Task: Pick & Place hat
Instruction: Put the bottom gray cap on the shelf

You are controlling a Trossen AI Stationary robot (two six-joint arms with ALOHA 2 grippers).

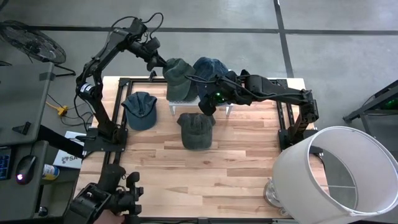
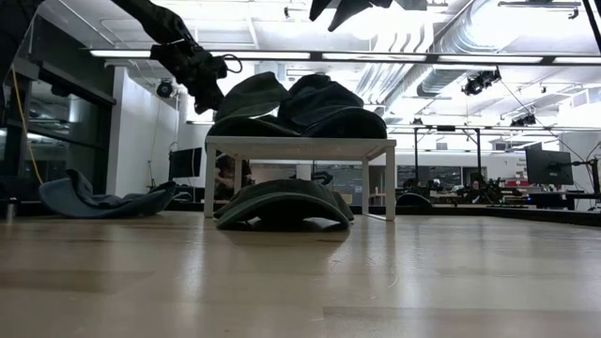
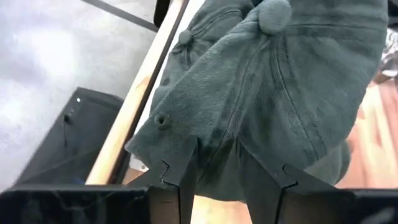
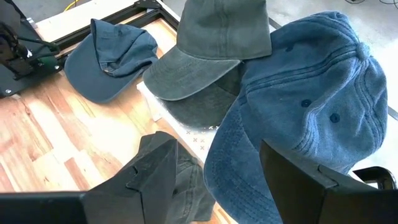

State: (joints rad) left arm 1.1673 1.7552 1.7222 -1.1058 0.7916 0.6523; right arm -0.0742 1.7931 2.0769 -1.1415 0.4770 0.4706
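Note:
A green cap [image 1: 177, 78] lies on the white stand [image 2: 300, 145] at the table's far middle, beside a blue denim cap [image 1: 211, 68]; both rest on a darker cap [image 4: 205, 102] under them. My left gripper [image 1: 155, 62] is at the green cap's far-left side, not yet shut on it. My right gripper [image 1: 208, 102] hovers open above the stand's near edge, its fingers either side of the denim cap's brim [image 4: 236, 155] in the right wrist view. A blue cap [image 1: 140, 109] and a dark green cap [image 1: 196, 130] lie on the table. My left gripper has the cloth of the green cap's crown [image 3: 214, 155] between its two parted fingers [image 3: 183, 171], near the crown's lower edge. It comes slanting down from the table's far left. The cap sits tilted [image 2: 249, 94], that side raised, its brim side resting on the caps on the stand.
A large white lampshade [image 1: 329, 174] stands at the table's near right corner. Black frame rails [image 1: 286, 118] run along the table's sides. Bare wood [image 1: 205, 180] fills the table's near half.

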